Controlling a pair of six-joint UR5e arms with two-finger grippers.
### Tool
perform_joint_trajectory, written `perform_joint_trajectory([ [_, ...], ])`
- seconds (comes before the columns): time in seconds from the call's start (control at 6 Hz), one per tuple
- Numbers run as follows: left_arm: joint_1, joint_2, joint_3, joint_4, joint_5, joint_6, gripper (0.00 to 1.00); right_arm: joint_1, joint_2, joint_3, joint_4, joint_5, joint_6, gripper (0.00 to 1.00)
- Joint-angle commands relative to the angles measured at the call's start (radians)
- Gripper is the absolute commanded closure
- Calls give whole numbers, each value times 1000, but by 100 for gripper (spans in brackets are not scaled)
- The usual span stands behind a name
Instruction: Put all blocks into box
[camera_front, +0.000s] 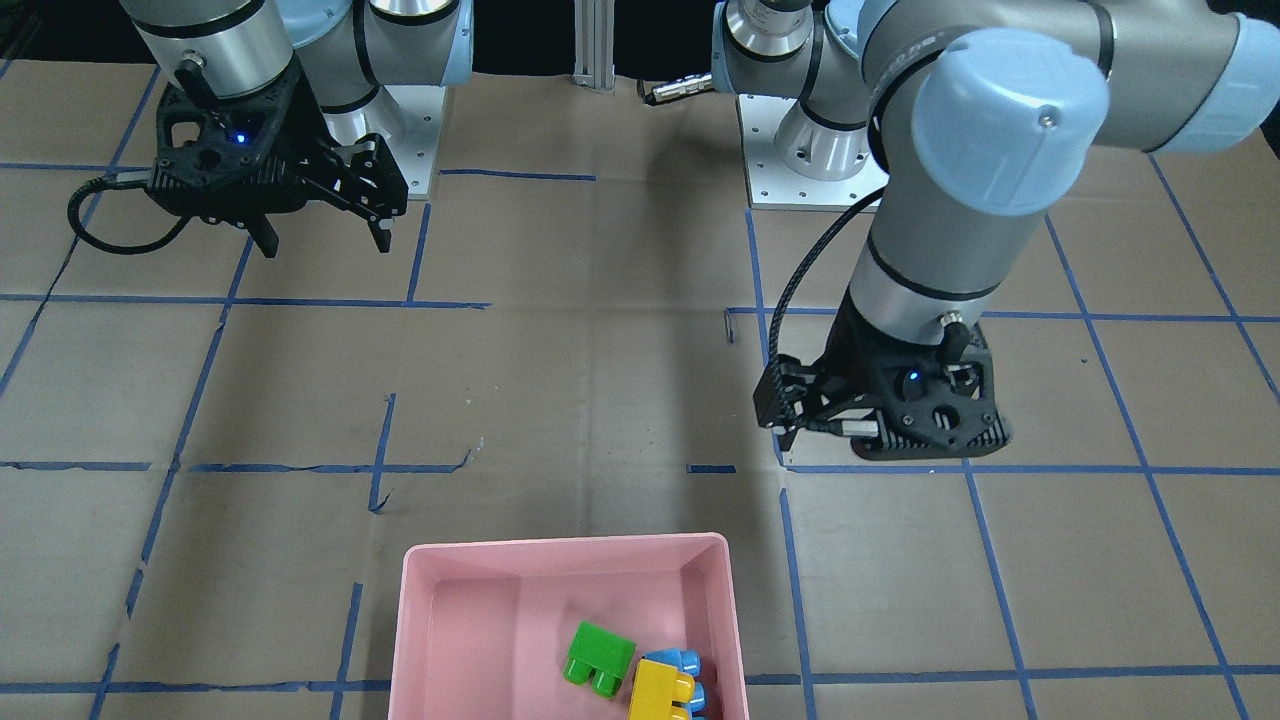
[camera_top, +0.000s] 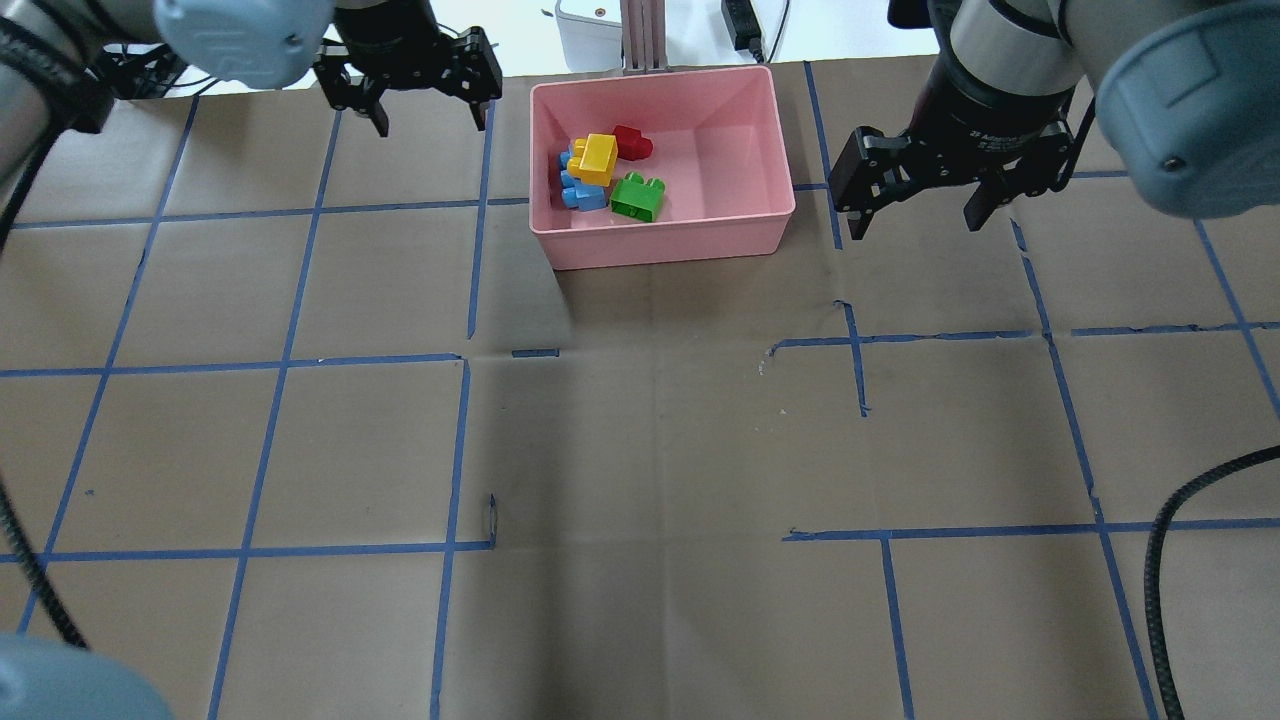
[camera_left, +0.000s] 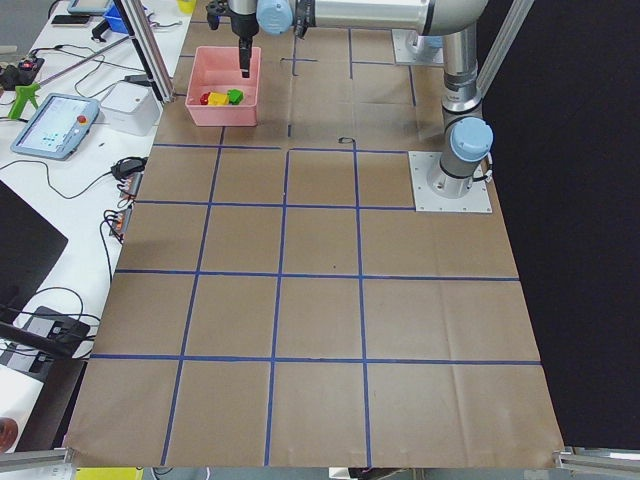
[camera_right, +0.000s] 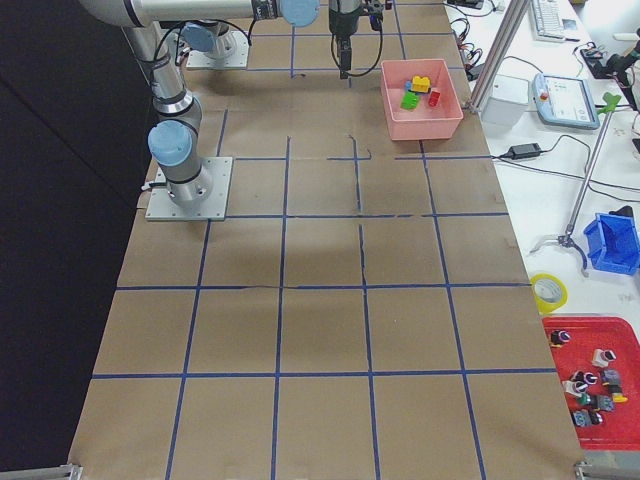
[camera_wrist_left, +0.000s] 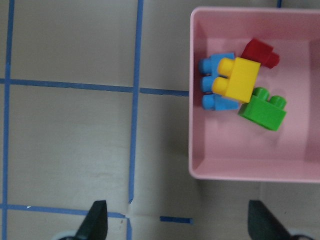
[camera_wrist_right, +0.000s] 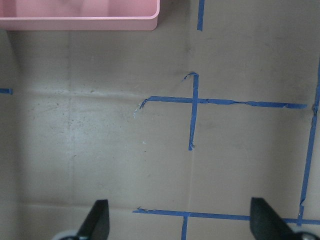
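The pink box (camera_top: 665, 240) stands at the table's far middle. All four blocks lie in its left part: the yellow block (camera_top: 597, 158) sits on top of the blue block (camera_top: 578, 192), with the red block (camera_top: 632, 142) behind and the green block (camera_top: 638, 196) beside. The left wrist view shows the same heap: yellow block (camera_wrist_left: 240, 80), blue block (camera_wrist_left: 215, 65), red block (camera_wrist_left: 257, 51), green block (camera_wrist_left: 262, 110). My left gripper (camera_top: 430, 118) is open and empty, above the table left of the box. My right gripper (camera_top: 917, 222) is open and empty, right of the box.
The table is brown paper with a blue tape grid. An aluminium post (camera_top: 640, 35) and a white device (camera_top: 585, 25) stand just behind the box. Benches with tools and cables run along the table's far side (camera_right: 560, 100). The right wrist view shows only the box's near wall (camera_wrist_right: 80, 22).
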Motion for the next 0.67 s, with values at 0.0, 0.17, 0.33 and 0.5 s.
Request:
perform_joint_trajectory([
  [0.0, 58, 181, -147, -2, -4, 110, 0, 6, -10, 5, 6, 1, -4, 0],
  [0.17, 49, 203, -149, -8, -4, 99, 0, 7, -11, 16, -10, -1, -7, 0],
  [0.33, 47, 202, -142, -8, -25, 93, 0, -4, -8, 22, -14, -1, 0, 0],
  [0.5, 47, 209, -145, -9, -26, 93, 0, -13, -10, 22, -18, -1, 2, 0],
])
